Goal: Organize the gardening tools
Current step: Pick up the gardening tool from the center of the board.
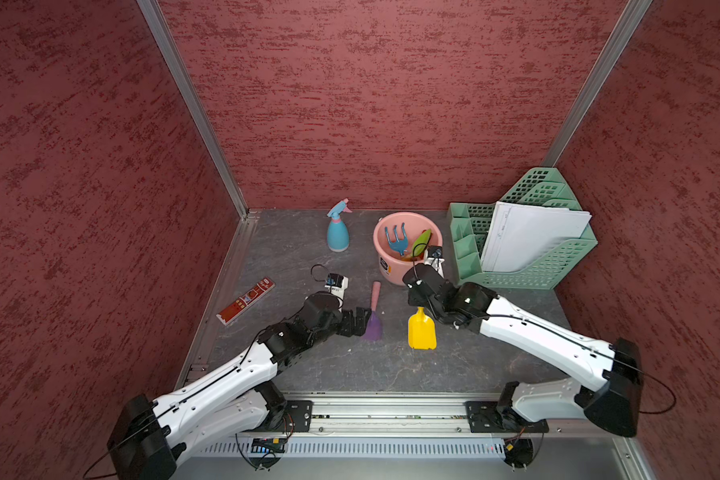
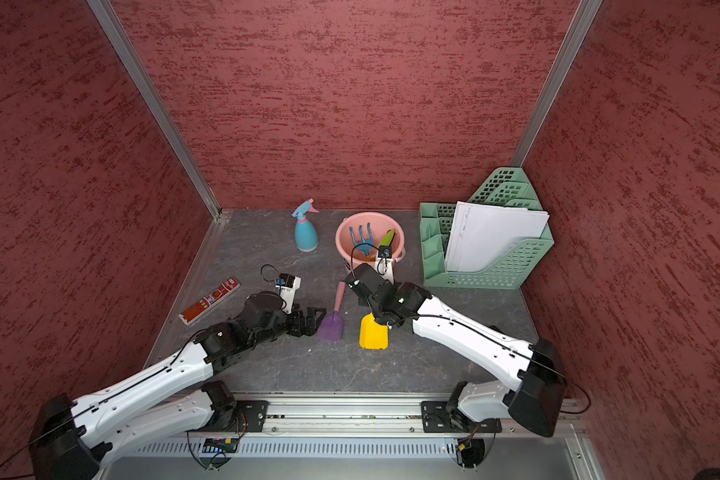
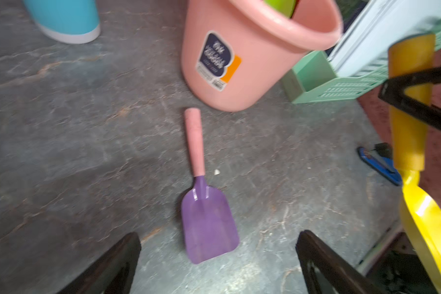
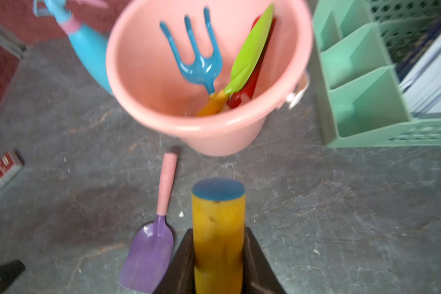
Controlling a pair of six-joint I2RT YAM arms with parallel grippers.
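Step in hand: yellow shovel (image 1: 421, 330) to go into the pink bucket (image 4: 209, 124); task judged a little past halfway
Right gripper (image 4: 218, 254): clamped on the shovel's round handle, with the free handle end pointing at the bucket and the blade lying back towards the robot's base; cannot tell whether the blade tip is clear of the worktop (image 1: 308, 365)
Left gripper (image 3: 217, 241): jaws wide apart, holding nothing, poised well above the worktop near the blade of the purple scoop (image 2: 332, 326)
Purple scoop: flat on the worktop, its pink handle end just beside the bucket's base
Stowed: blue claw (image 4: 201, 66), green trowel (image 4: 250, 53) and red spade (image 4: 245, 91), all leaning inside the bucket
Spray bottle (image 1: 338, 235): upright on the worktop near the bucket, on the side away from the mesh file rack (image 1: 537, 266)
Not for sorting: red printed strip (image 1: 246, 300), and the rack
Risk, tipping: the bucket looks light; a handle end that strikes the rim instead of passing over it would likely shove or topple it and spill the three tools
Risk, rotation: a pinch on a smooth round handle, with the blade hanging out behind, could let the shovel swing in the grip
Risk, crowding: both arms sit close together between scoop and shovel; a descent by the left could meet the right wrist
Risk, thin blade: a pinch on the flat scoop blade may skate off; the handle looks the safer target
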